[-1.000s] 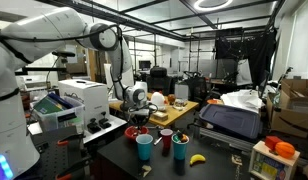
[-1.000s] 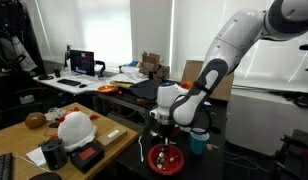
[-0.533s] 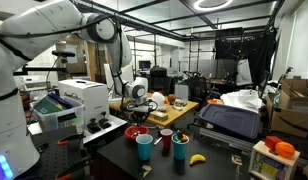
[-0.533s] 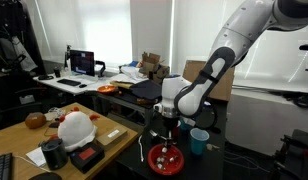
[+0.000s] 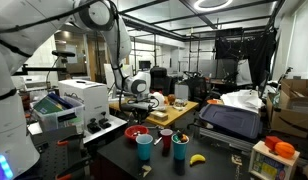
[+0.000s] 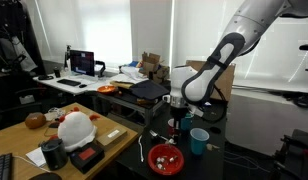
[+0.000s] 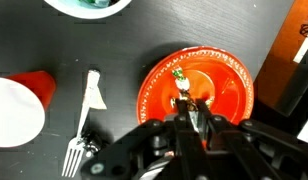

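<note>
Wrist view: my end effector is clamped on a small green-topped piece, directly above the red bowl. In both exterior views I hang over that bowl, near the bench edge. A firm, level grip seems wisest.

Both exterior views stand back at mid distance, slightly above the counter, and face it from different sides. In an exterior view the arm enters upper left; in an exterior view the arm enters upper right. The wrist view looks straight down, close, past the gripper. All three share the red bowl.
</note>
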Available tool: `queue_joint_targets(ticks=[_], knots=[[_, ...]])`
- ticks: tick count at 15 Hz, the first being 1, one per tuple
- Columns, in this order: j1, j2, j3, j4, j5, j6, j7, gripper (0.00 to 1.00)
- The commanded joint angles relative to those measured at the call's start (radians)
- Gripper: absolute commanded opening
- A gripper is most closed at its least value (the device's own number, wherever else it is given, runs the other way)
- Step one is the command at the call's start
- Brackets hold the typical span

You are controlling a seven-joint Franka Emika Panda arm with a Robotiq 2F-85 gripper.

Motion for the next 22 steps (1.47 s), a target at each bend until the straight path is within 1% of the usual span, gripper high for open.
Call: queue_joint_targets(ticks=[1, 7, 10, 13, 15, 17, 18, 20, 21, 22], knots=[[-0.035, -0.149, 0.021, -0.147, 0.060, -0.015, -0.006, 0.03], [-0.044, -0.261, 0.003, -0.259, 0.141, -0.039, 0.012, 0.03], [-0.034, -0.353, -0.012, -0.371, 0.181, -0.005, 0.059, 0.03], [-0.006, -0.443, -0.047, -0.477, 0.200, 0.028, 0.150, 0.03], [0.028, -0.503, -0.084, -0.548, 0.183, 0.065, 0.244, 0.03], [0.079, -0.560, -0.138, -0.616, 0.138, 0.107, 0.358, 0.03], [0.114, -0.585, -0.176, -0.645, 0.093, 0.126, 0.433, 0.03], [0.180, -0.620, -0.248, -0.686, -0.024, 0.150, 0.592, 0.03], [0.232, -0.633, -0.306, -0.698, -0.089, 0.154, 0.674, 0.03], [0.257, -0.643, -0.332, -0.704, -0.159, 0.145, 0.755, 0.03]])
